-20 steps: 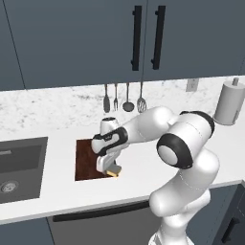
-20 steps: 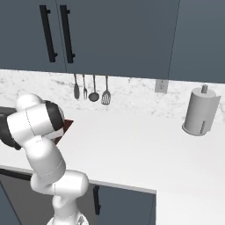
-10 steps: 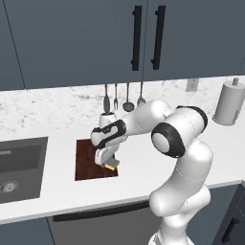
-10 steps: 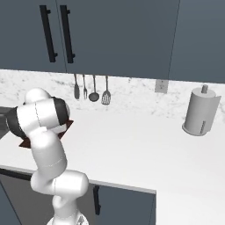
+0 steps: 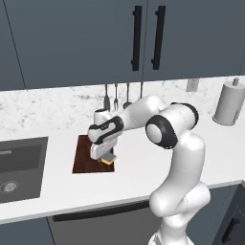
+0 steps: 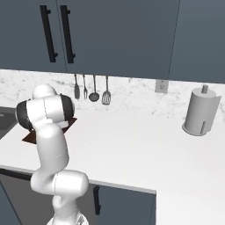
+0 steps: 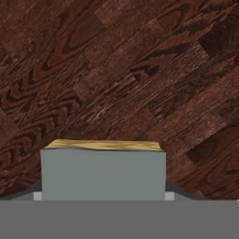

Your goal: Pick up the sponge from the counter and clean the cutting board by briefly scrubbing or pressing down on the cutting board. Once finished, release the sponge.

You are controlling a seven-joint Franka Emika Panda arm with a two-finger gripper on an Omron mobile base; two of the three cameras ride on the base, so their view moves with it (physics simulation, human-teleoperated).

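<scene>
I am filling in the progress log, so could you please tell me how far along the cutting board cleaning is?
Done: the sponge is off the counter, held in the gripper. In hand: it is at the right part of the cutting board; the hand view shows the sponge against the wood, so it looks like the pressing stage, though contact cannot be confirmed. Left: finish the scrub and release the sponge.
</scene>
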